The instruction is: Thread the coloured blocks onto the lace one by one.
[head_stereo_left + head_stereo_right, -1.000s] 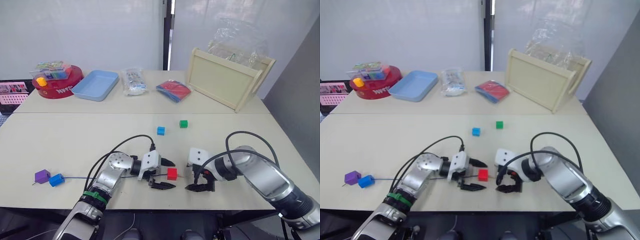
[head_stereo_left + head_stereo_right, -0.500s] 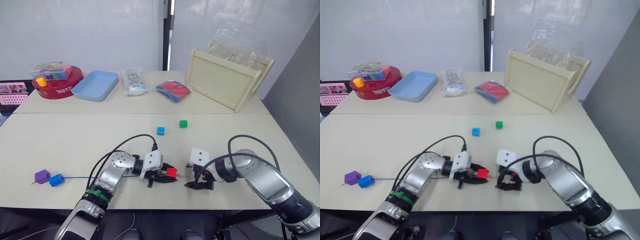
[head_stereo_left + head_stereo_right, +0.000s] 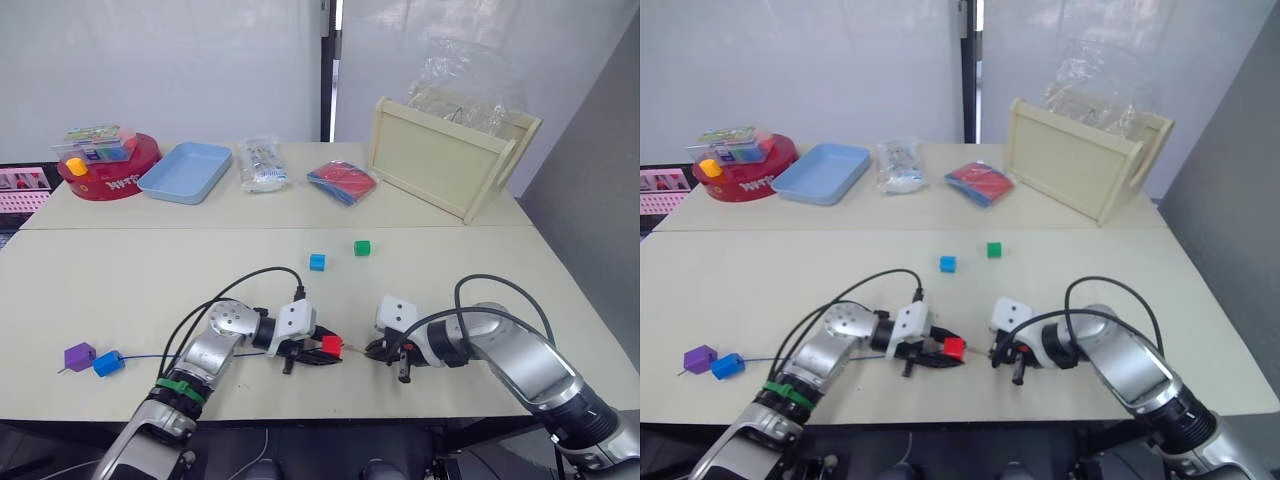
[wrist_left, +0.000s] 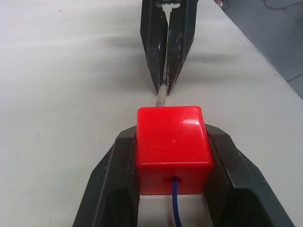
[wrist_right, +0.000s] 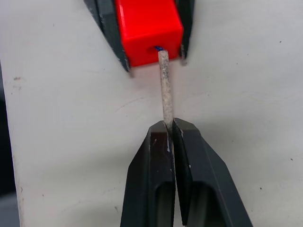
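Note:
My left gripper [image 3: 334, 350] is shut on the red block [image 4: 173, 149], one finger on each side. The dark-blue lace [image 4: 175, 198] enters the block's near hole, and its pale stiff tip [image 5: 164, 85] sticks out of the far side. My right gripper [image 5: 170, 126] is shut on that tip, a little way from the block. From the block the lace [image 3: 160, 356] runs left across the table to the purple block [image 3: 79, 355] and the blue block [image 3: 108, 364], both strung on it. A light blue block [image 3: 317, 262] and a green block [image 3: 362, 247] lie loose mid-table.
Along the back stand a red round tin [image 3: 108, 172], a light blue tray [image 3: 190, 170], a plastic bag [image 3: 262, 163], a red and blue packet [image 3: 345, 181] and a wooden crate [image 3: 450, 155]. Black cables [image 3: 250, 285] loop over both wrists.
The left gripper's fingers, open around the red block a second ago, have closed on it. The right gripper has closed on the lace's tip beside the block.

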You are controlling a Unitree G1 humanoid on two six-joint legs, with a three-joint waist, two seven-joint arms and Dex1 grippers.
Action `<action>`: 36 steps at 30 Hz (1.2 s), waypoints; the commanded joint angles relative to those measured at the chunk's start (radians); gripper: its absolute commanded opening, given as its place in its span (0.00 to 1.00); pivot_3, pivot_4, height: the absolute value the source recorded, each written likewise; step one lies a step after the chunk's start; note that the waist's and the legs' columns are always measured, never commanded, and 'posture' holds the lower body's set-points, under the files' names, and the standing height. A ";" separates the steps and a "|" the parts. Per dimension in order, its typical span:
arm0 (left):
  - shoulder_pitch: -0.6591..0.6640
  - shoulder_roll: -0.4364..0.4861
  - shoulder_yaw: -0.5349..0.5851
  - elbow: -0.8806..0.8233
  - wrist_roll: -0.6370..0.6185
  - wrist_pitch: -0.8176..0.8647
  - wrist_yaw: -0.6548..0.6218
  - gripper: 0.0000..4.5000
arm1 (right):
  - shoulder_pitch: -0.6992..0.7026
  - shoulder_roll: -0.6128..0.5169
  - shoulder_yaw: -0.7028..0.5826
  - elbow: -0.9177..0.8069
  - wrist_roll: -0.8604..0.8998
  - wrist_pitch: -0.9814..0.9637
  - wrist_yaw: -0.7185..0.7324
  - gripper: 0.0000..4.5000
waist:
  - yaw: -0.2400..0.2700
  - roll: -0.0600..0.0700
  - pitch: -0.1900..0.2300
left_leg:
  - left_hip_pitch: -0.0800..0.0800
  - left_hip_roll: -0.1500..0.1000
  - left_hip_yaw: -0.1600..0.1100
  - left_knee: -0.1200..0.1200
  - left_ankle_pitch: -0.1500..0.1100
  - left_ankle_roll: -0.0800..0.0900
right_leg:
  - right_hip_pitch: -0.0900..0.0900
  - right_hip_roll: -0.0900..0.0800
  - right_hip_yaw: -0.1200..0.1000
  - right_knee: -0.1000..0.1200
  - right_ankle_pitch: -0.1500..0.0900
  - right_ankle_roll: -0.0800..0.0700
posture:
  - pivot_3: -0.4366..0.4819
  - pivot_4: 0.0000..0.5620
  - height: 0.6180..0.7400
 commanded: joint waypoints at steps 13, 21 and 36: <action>0.486 0.587 0.529 0.053 -0.126 -0.022 -0.037 0.27 | -0.180 0.083 0.094 0.139 -0.019 -0.142 0.094 0.00 | -0.028 0.001 0.001 | 0.004 0.002 0.001 -0.008 0.000 0.000 | -0.003 0.001 0.001 0.001 0.000 0.000 | 0.48 0.27 1.00; 0.477 0.646 0.623 0.235 -0.157 -0.061 -0.037 0.59 | -0.221 0.126 0.114 0.183 -0.028 -0.172 0.121 0.00 | -0.007 0.002 0.001 | 0.004 0.002 0.002 -0.009 0.000 0.000 | -0.004 -0.001 0.000 0.001 0.000 0.000 | 0.48 0.27 1.00; 0.271 0.281 0.387 -0.336 -0.366 0.213 0.026 1.00 | -0.192 0.102 0.134 0.104 -0.030 -0.116 0.137 0.00 | 0.009 0.000 0.001 | -0.001 0.000 0.001 -0.006 0.000 0.000 | -0.005 -0.001 0.000 0.002 0.000 0.000 | 0.48 0.27 1.00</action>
